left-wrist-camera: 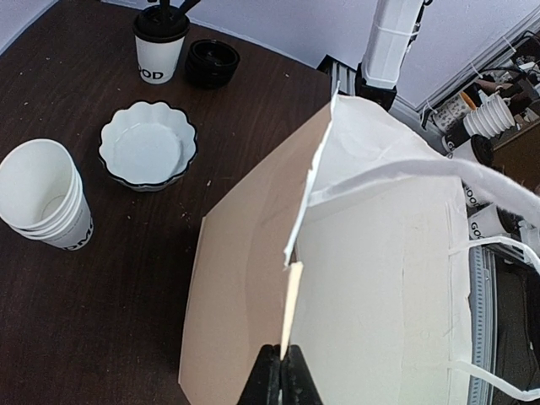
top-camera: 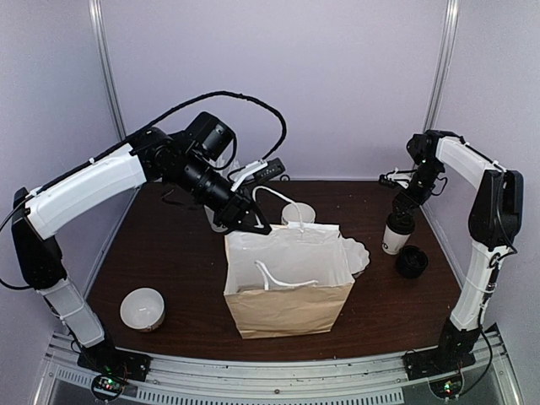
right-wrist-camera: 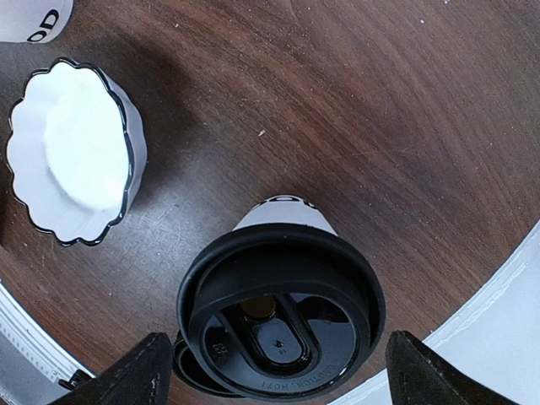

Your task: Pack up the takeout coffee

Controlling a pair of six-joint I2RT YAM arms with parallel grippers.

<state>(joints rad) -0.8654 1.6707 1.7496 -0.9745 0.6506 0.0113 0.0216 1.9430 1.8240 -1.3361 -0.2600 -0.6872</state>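
Note:
The takeout coffee (top-camera: 394,237) is a white cup with a black lid, standing at the right of the table. My right gripper (top-camera: 402,214) hangs just above it, open. In the right wrist view the lid (right-wrist-camera: 283,308) sits between my spread fingers (right-wrist-camera: 135,375), not touched; the gripper (right-wrist-camera: 274,359) is centred over it. The brown paper bag (top-camera: 287,283) stands open at mid-table. My left gripper (top-camera: 253,223) is shut on the bag's rear rim. The left wrist view shows the gripper (left-wrist-camera: 283,380) pinching that paper edge (left-wrist-camera: 291,304), with the coffee (left-wrist-camera: 160,46) far off.
A stack of black lids (top-camera: 412,261) lies right beside the coffee. A white scalloped bowl (top-camera: 359,253) sits between bag and coffee. A stack of lidless cups (top-camera: 297,213) stands behind the bag. A white bowl (top-camera: 142,308) lies at front left.

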